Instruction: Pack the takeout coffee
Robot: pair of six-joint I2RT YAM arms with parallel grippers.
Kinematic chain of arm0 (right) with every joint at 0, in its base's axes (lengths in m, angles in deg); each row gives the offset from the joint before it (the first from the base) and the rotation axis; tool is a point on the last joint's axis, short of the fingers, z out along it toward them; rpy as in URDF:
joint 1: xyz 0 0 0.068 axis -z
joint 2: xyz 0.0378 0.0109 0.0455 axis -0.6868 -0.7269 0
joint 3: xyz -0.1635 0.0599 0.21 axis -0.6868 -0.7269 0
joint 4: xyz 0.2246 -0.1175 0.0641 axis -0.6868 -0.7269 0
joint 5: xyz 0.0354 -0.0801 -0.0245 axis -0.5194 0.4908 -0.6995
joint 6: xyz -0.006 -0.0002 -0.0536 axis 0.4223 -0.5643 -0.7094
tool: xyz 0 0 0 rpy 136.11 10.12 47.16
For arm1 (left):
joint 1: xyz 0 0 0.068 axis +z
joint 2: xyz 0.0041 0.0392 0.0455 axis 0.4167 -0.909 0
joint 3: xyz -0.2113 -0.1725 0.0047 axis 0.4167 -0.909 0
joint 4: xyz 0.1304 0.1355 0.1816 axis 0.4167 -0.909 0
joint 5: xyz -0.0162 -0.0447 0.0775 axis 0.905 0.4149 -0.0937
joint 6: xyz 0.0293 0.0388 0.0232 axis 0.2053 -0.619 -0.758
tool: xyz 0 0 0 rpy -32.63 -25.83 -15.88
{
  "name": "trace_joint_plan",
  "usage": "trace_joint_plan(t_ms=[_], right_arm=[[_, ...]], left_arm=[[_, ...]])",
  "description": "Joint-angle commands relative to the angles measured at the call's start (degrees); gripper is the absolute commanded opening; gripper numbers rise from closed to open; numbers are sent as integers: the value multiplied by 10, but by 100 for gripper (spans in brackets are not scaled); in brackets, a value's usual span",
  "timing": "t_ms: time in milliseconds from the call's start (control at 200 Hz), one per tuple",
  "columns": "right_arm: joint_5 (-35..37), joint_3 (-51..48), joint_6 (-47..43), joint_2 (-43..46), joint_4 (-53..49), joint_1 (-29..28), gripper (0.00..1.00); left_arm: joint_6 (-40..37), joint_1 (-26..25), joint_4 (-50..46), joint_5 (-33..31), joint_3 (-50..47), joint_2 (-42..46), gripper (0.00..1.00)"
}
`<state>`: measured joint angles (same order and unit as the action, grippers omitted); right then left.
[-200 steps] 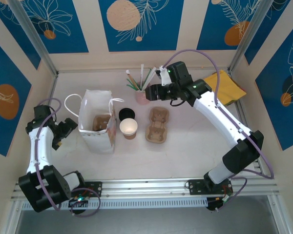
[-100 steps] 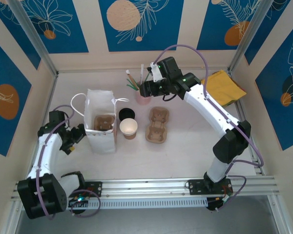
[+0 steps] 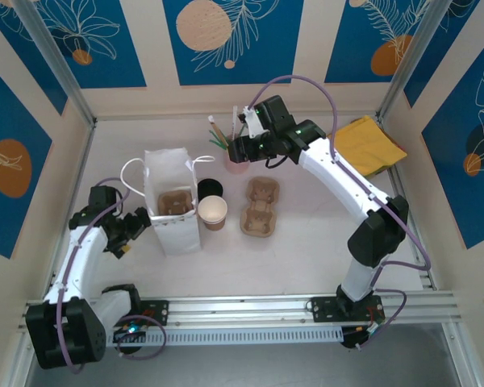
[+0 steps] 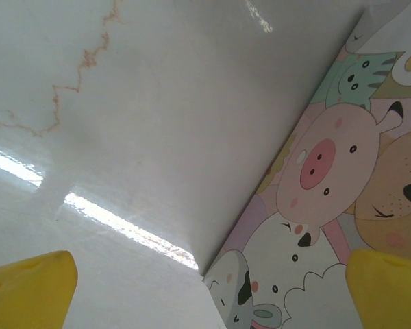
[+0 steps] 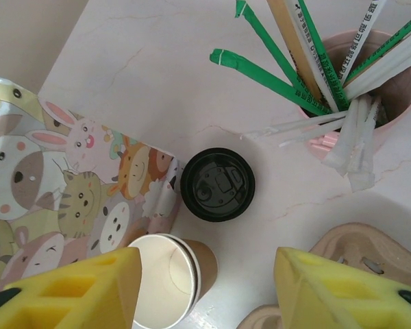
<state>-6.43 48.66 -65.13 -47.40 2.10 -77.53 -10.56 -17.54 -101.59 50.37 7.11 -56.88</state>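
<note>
Just right of the bag [image 3: 176, 235], the coffee [image 5: 218, 184] stands on the table [image 3: 306, 242] with its black lid on, untouched and not yet packed. Above it hangs the right gripper [image 5: 207, 264], yellow fingers [image 5: 75, 288] apart and holding nothing, the lid lying a little ahead of the gap between them. An open cup [image 5: 163, 274] (no lid, pale inside showing) sits close against the bag's right wall, on the near side of the coffee. Inside the bag a carrier [image 3: 176, 201] lies ready, and its pockets look unfilled as far as the overhead view shows. A second carrier [image 3: 258, 207] rests farther right of the bag, beyond the two cups. On the bag's left, the left gripper [image 4: 209, 274] is spread wide beside the printed wall, gripping nothing; whether it touches the paper cannot be told. On this evidence the job is at an early stage. The bag is upright with its carrier in, but the coffee has yet to be gripped, lifted over the rim and lowered into a pocket.
</note>
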Motion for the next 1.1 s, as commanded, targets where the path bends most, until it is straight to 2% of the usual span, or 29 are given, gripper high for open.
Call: trace_joint_plan(t_ms=[0, 225, 520, 820, 1095], right_arm=[[9, 28, -13, -15, -11, -5, 51], [29, 61, -21, -55, -22, -12, 47], [85, 128, -43, -122, -52, -24, 42], [137, 201, -66, -193, -77, -37, 39], [174, 251, -74, -240, -89, -40, 39]], left_arm=[[-1, -4, -39, -41, 32, 10, 100], [-27, -4, -104, -138, 139, 2, 100], [-58, -3, -140, -195, 280, -13, 100], [-59, -3, -154, -178, 384, -16, 100], [-54, -3, -160, -155, 410, -14, 100]])
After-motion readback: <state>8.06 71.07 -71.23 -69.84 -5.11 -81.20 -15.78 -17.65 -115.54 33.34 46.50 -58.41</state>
